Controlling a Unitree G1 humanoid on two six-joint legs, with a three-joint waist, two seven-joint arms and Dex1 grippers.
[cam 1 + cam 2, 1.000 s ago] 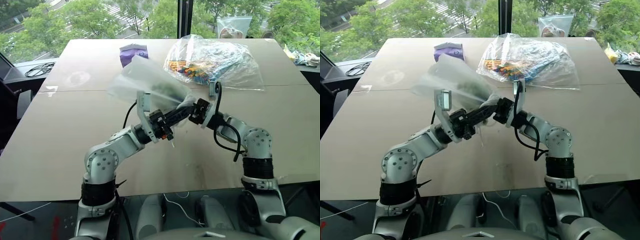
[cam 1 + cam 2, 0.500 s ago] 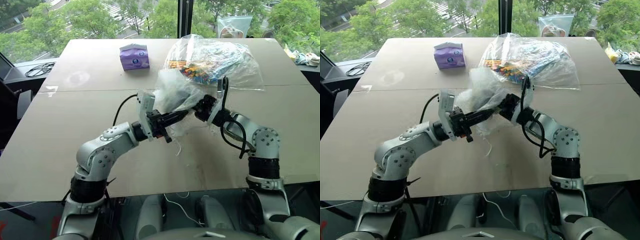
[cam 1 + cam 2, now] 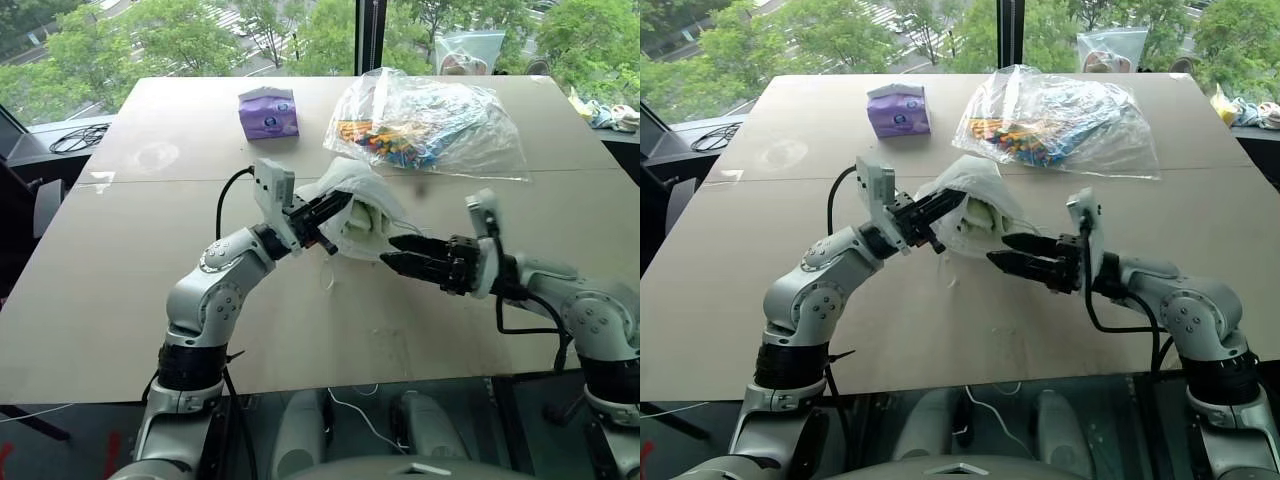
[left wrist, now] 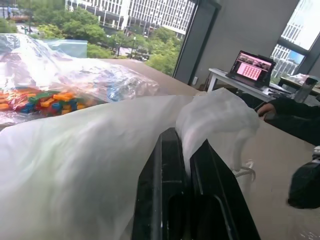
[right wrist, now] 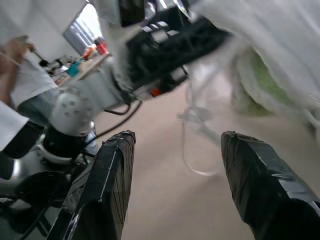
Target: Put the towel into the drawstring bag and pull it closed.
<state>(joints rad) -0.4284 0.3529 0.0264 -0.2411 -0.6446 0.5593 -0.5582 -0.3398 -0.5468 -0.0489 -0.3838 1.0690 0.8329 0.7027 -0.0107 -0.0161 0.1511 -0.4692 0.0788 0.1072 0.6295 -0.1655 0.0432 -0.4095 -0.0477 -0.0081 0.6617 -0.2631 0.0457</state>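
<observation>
**Bag held at the rim of its open mouth by left gripper; right gripper free and spread**

The drawstring bag (image 3: 355, 215) sits near the middle of the counter (image 3: 120, 290), its white, semi-translucent body bunched into a rounded bundle. A pale greenish mass, consistent with the towel (image 3: 980, 216), shows through the open mouth, inside the bag. Whether the bag's underside rests on the counter or hangs just above it cannot be told.

The left gripper (image 3: 325, 212) reaches in from the robot's left. In the left wrist view its fingers (image 4: 165, 170) are pressed together with a pleat of the bag's fabric pinched between them; the fabric rises from the fingertips in a crumpled tuft. A thin white cord (image 3: 326, 272) hangs below this gripper in a loop toward the counter.

The right gripper (image 3: 405, 255) lies on the robot's right side of the bag, pointing toward it. Its fingers (image 5: 112, 185) stand apart with nothing between them; in the right wrist view only bare counter and the hanging cord loop appear in the gap. The fingertips are close to the bag, and contact cannot be confirmed.

At the far side of the counter lies a large clear plastic bag (image 3: 440, 120) holding small multicoloured pieces, and to its left stands a small purple tissue pack (image 3: 268, 112). Both are well apart from the grippers.

A person's sleeve and hand (image 4: 280, 107) show beyond the counter edge, with a laptop (image 4: 249, 65) on a table behind.
</observation>
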